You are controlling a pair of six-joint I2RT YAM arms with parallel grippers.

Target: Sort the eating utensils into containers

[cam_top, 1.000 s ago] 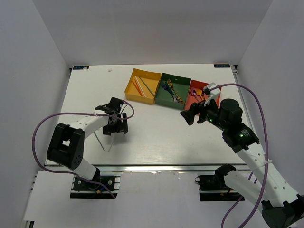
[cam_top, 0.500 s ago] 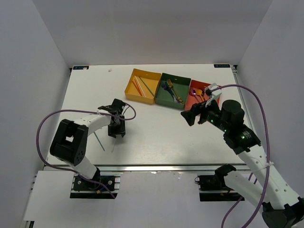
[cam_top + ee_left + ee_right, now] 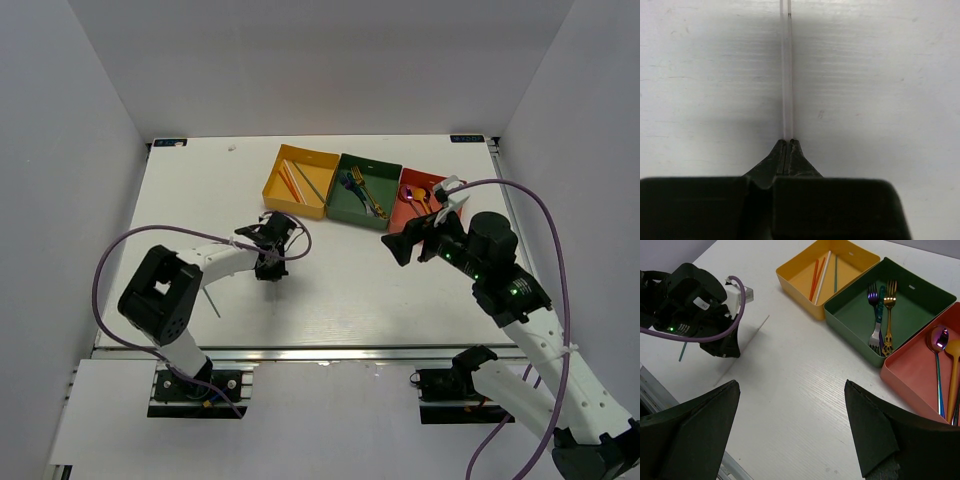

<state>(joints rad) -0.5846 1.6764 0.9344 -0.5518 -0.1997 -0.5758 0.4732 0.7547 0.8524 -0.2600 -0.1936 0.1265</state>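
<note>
My left gripper [image 3: 787, 141] is shut on the middle of a pale chopstick [image 3: 786, 75], which runs straight ahead of the fingertips just over the white table. From above, that gripper [image 3: 270, 266] sits left of the table's centre. A green chopstick [image 3: 210, 300] lies on the table to the left of it. The yellow tray [image 3: 310, 150] holds red, pale and green chopsticks [image 3: 822, 275]. Purple, silver and gold forks [image 3: 880, 315] fill the dark green tray [image 3: 370, 158]. An iridescent spoon [image 3: 938, 355] and an orange spoon lie in the red-orange tray [image 3: 420, 172]. My right gripper [image 3: 791, 385] hangs open and holds nothing.
The three trays stand side by side at the back of the table [image 3: 340, 290], right of centre. The left arm's purple cable [image 3: 130, 250] loops over the table's left side. White walls close in the left, back and right sides.
The left gripper has shut on the pale chopstick and carried it right, toward the trays. The green chopstick stays where it lay. The right arm has barely shifted.
</note>
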